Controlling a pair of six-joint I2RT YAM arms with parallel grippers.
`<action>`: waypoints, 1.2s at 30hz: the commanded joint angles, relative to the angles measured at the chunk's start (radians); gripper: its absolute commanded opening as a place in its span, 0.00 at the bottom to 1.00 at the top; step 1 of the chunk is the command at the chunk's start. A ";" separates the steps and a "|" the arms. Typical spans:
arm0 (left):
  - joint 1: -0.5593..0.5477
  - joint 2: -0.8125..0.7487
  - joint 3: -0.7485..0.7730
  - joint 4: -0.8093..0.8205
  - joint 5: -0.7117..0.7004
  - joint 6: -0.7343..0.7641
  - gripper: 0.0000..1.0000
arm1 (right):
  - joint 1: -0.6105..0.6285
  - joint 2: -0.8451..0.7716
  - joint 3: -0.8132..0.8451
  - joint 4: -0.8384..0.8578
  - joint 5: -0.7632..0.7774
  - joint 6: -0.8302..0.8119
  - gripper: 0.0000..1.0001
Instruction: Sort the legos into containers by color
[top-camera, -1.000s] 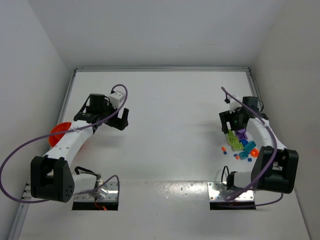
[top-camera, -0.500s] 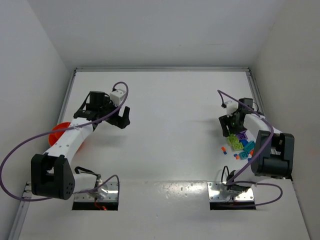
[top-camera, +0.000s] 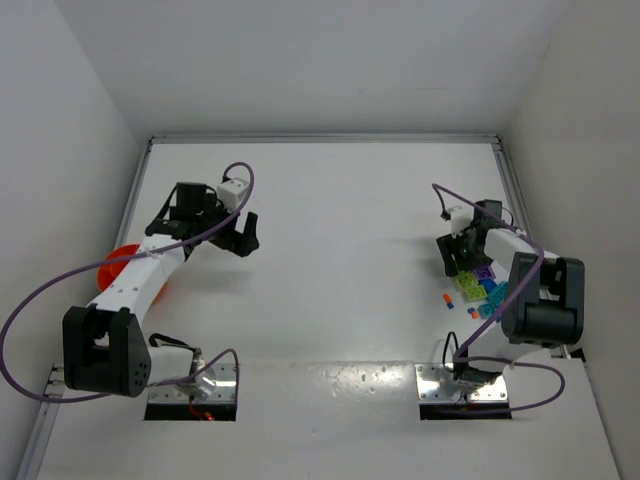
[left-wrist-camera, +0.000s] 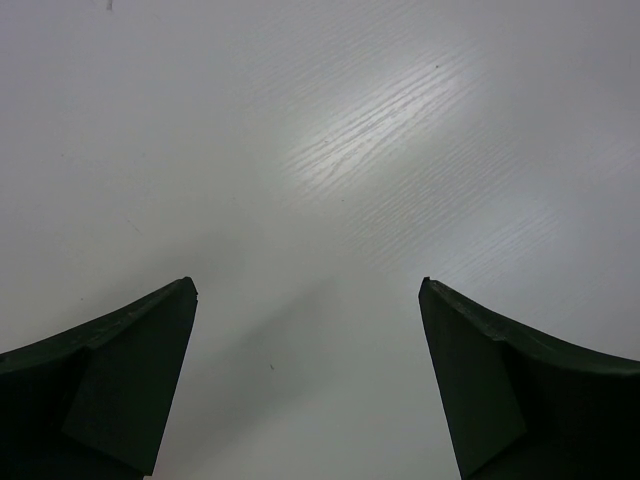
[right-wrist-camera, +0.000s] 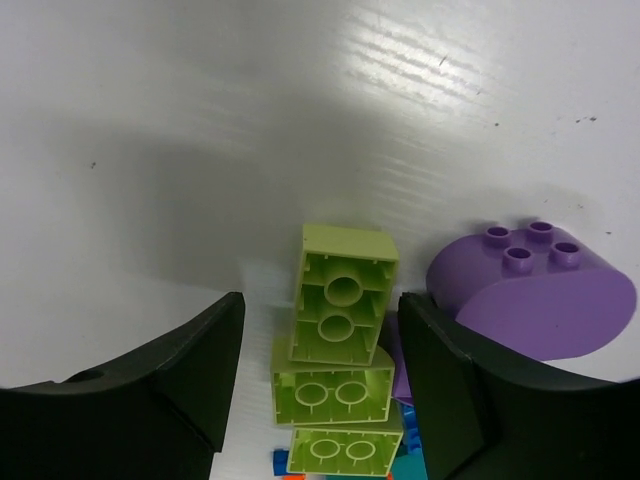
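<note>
The legos (top-camera: 476, 287) lie in a small heap at the right of the table: lime green (top-camera: 467, 283), purple (top-camera: 486, 270), teal-blue (top-camera: 489, 309) and orange (top-camera: 449, 301). My right gripper (top-camera: 456, 260) is open at the heap's far edge. In the right wrist view it (right-wrist-camera: 322, 298) straddles the top one of three lime green bricks (right-wrist-camera: 345, 295) lying studs-down in a row; a rounded purple brick (right-wrist-camera: 535, 285) sits to the right. The orange bowl (top-camera: 118, 262) is at the far left, partly hidden by my left arm. My left gripper (top-camera: 241, 234) is open and empty over bare table (left-wrist-camera: 307, 285).
White walls close in the table on the left, back and right. Purple cables loop from both arms. The heap lies close to the right wall and to the right arm's base (top-camera: 538, 312).
My right gripper has come down and nearer onto the heap's far edge while its arm folded back. My left gripper has hardly moved.
</note>
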 joint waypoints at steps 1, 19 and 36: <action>0.020 0.000 0.033 0.022 0.028 0.013 0.99 | -0.008 0.013 -0.010 0.045 0.004 -0.023 0.63; 0.111 0.021 0.057 0.022 0.112 -0.028 0.99 | -0.025 0.009 0.077 -0.050 -0.108 -0.042 0.17; 0.152 0.106 0.117 0.141 0.674 -0.445 0.99 | 0.332 -0.002 0.406 -0.093 -0.556 0.241 0.12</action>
